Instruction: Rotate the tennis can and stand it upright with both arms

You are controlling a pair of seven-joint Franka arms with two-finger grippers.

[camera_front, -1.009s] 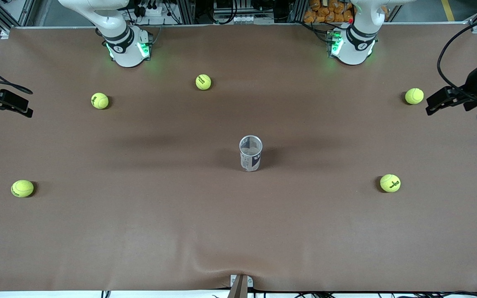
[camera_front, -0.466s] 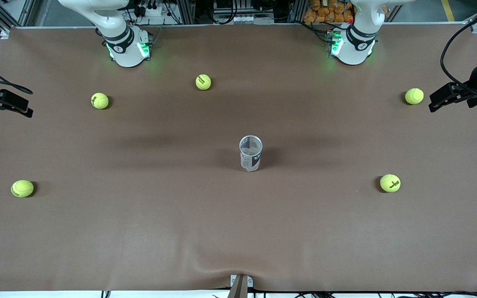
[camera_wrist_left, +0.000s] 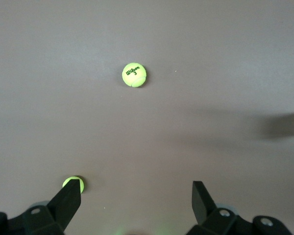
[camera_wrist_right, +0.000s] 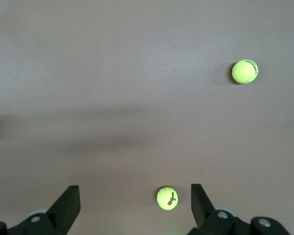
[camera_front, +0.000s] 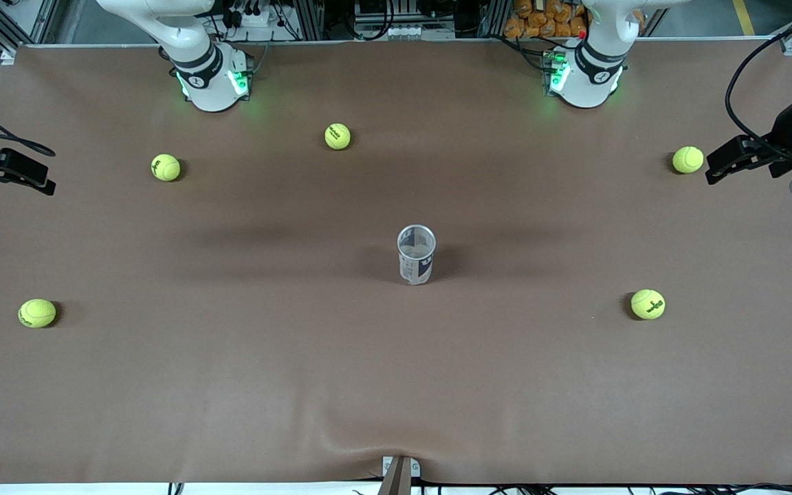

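Observation:
The tennis can [camera_front: 416,265] stands upright near the middle of the brown table, its open rim up, with no gripper touching it. My left gripper [camera_front: 712,172] hangs over the left arm's end of the table, beside a tennis ball [camera_front: 687,159]. In the left wrist view the gripper [camera_wrist_left: 135,196] is open and empty. My right gripper [camera_front: 49,184] hangs over the right arm's end of the table. In the right wrist view it [camera_wrist_right: 134,196] is open and empty, with a ball [camera_wrist_right: 167,198] on the table below it.
Several yellow-green tennis balls lie scattered: [camera_front: 337,136], [camera_front: 166,167], [camera_front: 37,313], [camera_front: 647,304]. The left wrist view shows two balls [camera_wrist_left: 134,75] [camera_wrist_left: 72,183]; the right wrist view shows another two [camera_wrist_right: 245,71]. The table cover [camera_front: 361,440] wrinkles at the edge nearest the front camera.
My left gripper has shifted slightly up and sideways at the left arm's end of the table. The can, the balls and the right arm have not moved.

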